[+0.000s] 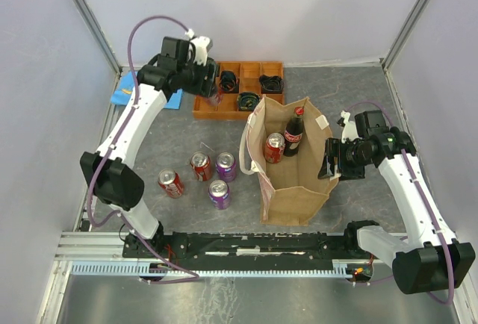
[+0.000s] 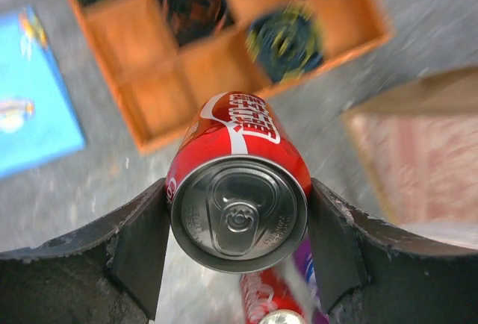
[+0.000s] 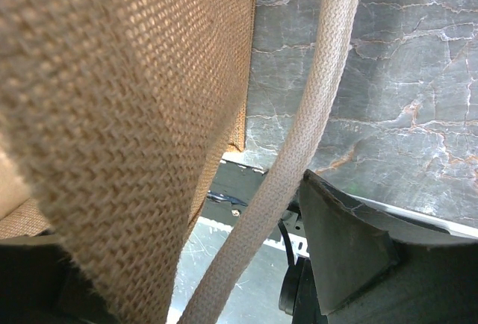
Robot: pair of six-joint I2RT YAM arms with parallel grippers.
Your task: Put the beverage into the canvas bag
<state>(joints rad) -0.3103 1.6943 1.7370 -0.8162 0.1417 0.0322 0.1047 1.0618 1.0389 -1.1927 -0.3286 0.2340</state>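
The tan canvas bag (image 1: 297, 189) stands open at mid-table with a red can (image 1: 274, 147) and a cola bottle (image 1: 293, 134) inside. My left gripper (image 1: 213, 91) is raised over the orange tray's near left corner and is shut on a red cola can (image 2: 239, 189), seen top-first in the left wrist view, one finger (image 2: 138, 249) on each side. My right gripper (image 1: 332, 161) is at the bag's right rim. In the right wrist view its jaws stand wide apart, with the bag wall (image 3: 112, 115) and a whitish handle strap (image 3: 299, 137) between them; the left finger is hidden.
Two red cans (image 1: 170, 183) (image 1: 200, 166) and two purple cans (image 1: 225, 166) (image 1: 219, 193) stand left of the bag. The orange compartment tray (image 1: 224, 112), holding dark items, lies behind it. A blue flat item (image 1: 127, 91) lies at the back left. Walls enclose the table.
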